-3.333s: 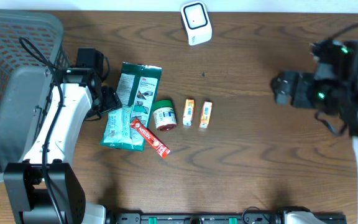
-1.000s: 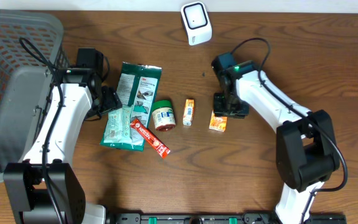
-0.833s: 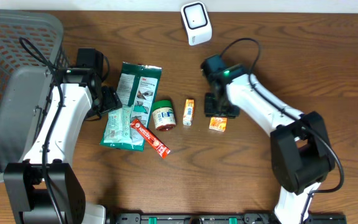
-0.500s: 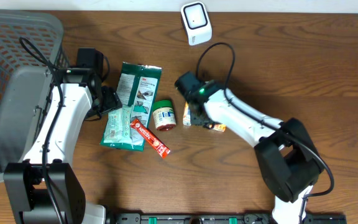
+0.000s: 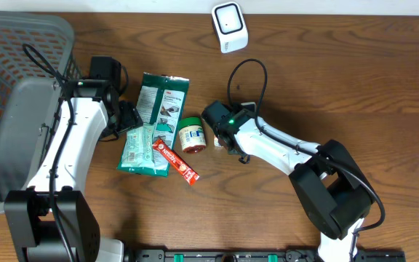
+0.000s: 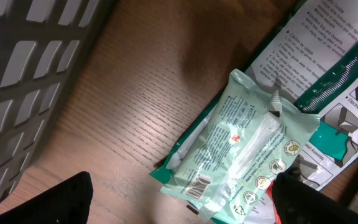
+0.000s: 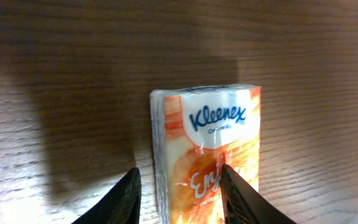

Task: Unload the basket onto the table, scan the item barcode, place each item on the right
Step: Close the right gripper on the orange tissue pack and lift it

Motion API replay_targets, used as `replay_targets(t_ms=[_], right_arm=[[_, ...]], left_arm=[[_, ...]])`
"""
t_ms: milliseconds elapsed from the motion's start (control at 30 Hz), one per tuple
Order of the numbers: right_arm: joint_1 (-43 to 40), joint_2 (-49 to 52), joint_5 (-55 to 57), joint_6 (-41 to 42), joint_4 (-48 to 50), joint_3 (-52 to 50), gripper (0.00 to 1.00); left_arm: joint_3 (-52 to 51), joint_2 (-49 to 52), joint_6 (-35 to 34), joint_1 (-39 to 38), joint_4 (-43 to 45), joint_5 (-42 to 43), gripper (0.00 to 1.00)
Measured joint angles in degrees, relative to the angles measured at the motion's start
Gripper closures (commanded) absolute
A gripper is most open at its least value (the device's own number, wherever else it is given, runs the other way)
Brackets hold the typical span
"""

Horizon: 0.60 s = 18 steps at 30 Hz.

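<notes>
On the wood table (image 7: 55, 74), orange-white Kleenex tissue pack (image 7: 204, 143), right hand (image 7: 182, 186) astride, grip unclear

Robot arms: two, a left arm (image 5: 71, 145) and a right arm (image 5: 275, 145).
Tables: one brown table (image 5: 355, 73).
Baskets: one grey basket (image 5: 6, 65).
Scanners: one white scanner (image 5: 228, 27).
Green packs: two, a dark green pouch (image 5: 164, 102) and a pale green wipes pack (image 5: 140, 149).
Red packs: one red stick pack (image 5: 174, 161).
Jars: one small jar (image 5: 192, 136).
Tissue packs: one orange tissue pack (image 7: 207, 143), seen from the right wrist. From above, the right arm covers that spot, so I cannot tell if there are more.
</notes>
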Motion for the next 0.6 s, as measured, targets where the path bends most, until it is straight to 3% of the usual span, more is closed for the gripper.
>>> replay_targets(t_ms=[100, 133, 167, 300, 600], right_arm=[[0.0, 0.0, 0.7, -1.2, -0.1, -0.1, 0.64], [0.0, 0.0, 0.9, -2.1, -0.1, -0.1, 0.57], [0.0, 0.0, 1.0, -2.6, -0.1, -0.1, 0.57], [0.0, 0.0, -0.2, -4.0, -0.3, -0.1, 0.65], [0.0, 0.0, -1.1, -7.5, -1.8, -0.4, 0.67]], left_arm=[[0.0, 0.0, 0.0, 0.0, 0.0, 0.0, 0.08], [0.0, 0.0, 0.0, 0.0, 0.0, 0.0, 0.07], [0.0, 0.0, 0.0, 0.0, 0.0, 0.0, 0.07], [0.0, 0.0, 0.0, 0.0, 0.0, 0.0, 0.07], [0.0, 0.0, 0.0, 0.0, 0.0, 0.0, 0.07]])
